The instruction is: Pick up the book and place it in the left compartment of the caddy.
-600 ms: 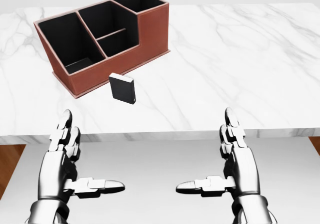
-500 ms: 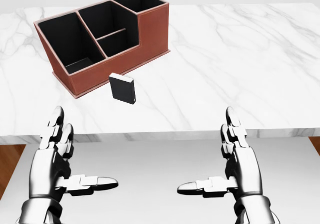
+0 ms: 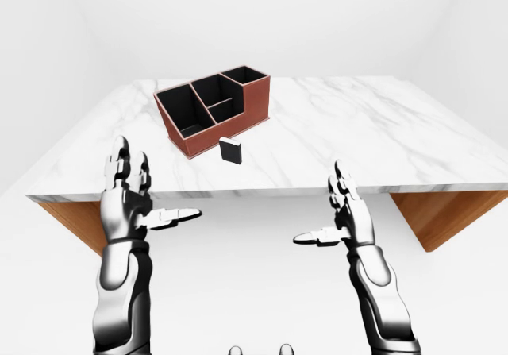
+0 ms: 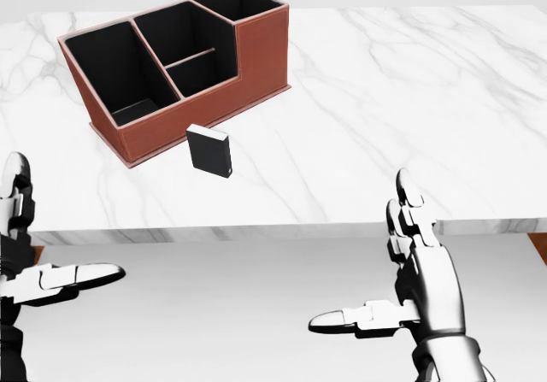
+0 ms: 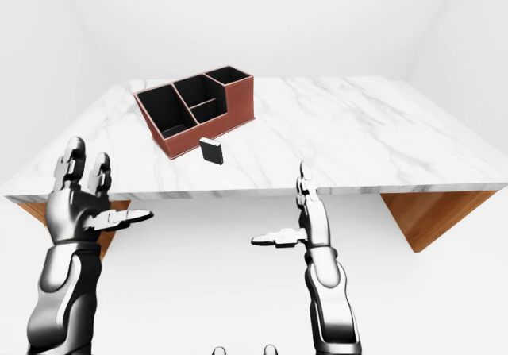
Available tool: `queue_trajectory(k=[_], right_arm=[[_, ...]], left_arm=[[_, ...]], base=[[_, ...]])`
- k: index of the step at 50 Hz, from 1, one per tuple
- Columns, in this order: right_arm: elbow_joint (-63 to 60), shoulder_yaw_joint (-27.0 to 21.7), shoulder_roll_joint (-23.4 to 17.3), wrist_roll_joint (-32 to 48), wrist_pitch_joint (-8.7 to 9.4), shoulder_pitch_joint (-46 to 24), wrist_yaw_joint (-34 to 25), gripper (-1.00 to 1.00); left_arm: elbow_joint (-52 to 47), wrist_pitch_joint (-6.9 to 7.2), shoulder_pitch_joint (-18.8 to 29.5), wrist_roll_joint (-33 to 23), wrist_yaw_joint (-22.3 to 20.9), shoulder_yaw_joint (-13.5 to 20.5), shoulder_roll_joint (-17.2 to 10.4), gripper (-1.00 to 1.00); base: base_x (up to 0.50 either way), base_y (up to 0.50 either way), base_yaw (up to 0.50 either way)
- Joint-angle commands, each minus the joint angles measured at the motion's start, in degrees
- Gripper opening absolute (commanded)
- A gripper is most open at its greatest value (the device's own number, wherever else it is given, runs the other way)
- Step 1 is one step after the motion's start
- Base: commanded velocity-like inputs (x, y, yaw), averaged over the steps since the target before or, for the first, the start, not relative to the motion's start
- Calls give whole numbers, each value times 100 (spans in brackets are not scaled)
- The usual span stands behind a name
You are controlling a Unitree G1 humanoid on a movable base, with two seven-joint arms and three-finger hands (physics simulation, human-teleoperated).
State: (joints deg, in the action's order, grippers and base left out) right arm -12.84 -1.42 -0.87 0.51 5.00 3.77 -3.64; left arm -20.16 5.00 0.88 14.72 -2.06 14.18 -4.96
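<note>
Leftward has swung the left hand [image 4: 34,271], both it and the right hand [image 4: 410,292] spread wide, well short of the small, stiff, light-looking book [image 4: 209,150], best pinched across its 2 covers.

Left hand [image 3: 127,204] raised, fingers [image 3: 119,160] spread upward, thumb inward, right hand [image 4: 423,288] likewise splayed, both holding nothing
</note>
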Motion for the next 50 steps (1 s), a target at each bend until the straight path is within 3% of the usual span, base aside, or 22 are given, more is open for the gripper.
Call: queue_trajectory(k=[1, 11, 12, 22, 24, 39, 50], right_arm=[[-799, 14, 3, 27, 0, 217, -39, 100], [-1205, 17, 18, 73, 0, 307, -62, 100], [-1857, 101, 10, 162, 0, 434, -56, 100], [-2335, 198, 33, 271, 0, 492, -83, 100], [-2925, 391, 25, 393, 0, 546, -104, 100], [-3045, 425, -1, 589, 0, 589, -116, 100], [-3048, 415, 22, 564, 0, 579, -136, 100]], left_arm=[[-691, 0, 82, 439, 154, 523, -201, 100], [-803, 0, 111, 620, 176, 663, -260, 100], [-773, 0, 186, 793, 198, 847, -335, 100], [-790, 0, 198, 925, 253, 934, -427, 100], [-779, 0, 234, 1066, 268, 1069, -500, 100], [-740, 0, 243, 1147, 279, 1098, -549, 100], [-781, 0, 255, 1255, 331, 1187, -595, 100]], base=[[0, 0, 0], [0, 0, 0], [0, 0, 0], [0, 0, 0], [0, 0, 0], [0, 0, 0], [0, 50, 0]])
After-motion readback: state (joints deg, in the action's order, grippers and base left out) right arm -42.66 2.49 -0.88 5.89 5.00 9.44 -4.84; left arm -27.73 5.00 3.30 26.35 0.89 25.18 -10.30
